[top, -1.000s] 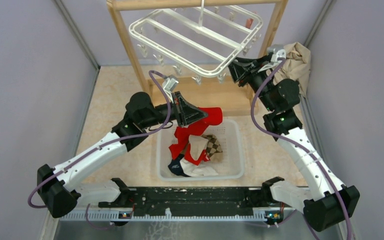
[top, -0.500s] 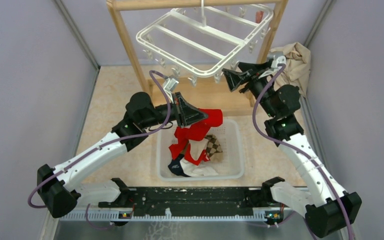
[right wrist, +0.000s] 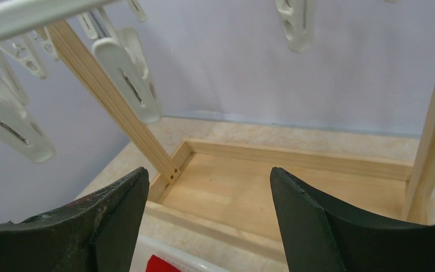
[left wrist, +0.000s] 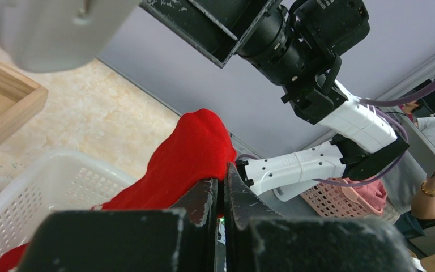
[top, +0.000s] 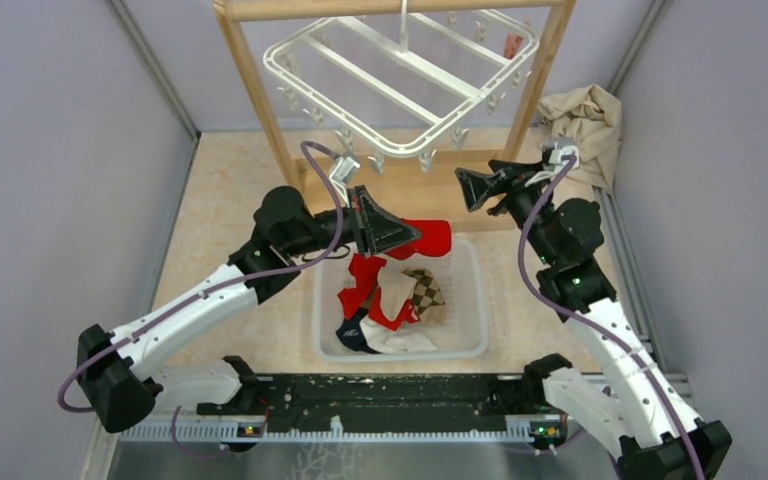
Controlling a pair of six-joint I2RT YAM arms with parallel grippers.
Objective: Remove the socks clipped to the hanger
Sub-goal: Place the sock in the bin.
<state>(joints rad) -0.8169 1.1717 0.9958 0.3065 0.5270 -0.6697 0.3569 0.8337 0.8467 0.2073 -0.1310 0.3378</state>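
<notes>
While the left gripper (left wrist: 222, 177) pinches 1 limp red sock (left wrist: 190, 156) above the basket (left wrist: 34, 187), the right gripper (right wrist: 208, 187) gapes wide near the white hanger (top: 400, 152).

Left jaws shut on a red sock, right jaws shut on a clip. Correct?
Not quite. The right jaws are open and hold nothing; the right wrist view shows them spread wide, with the clips hanging above them, untouched. The rest stands: the left jaws are shut on the red sock.

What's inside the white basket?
A heap: red socks, a checked tan sock, a navy sock, a cream sock. Anything beneath is covered; the left gripper and its held red sock hide part of the far side.
</notes>
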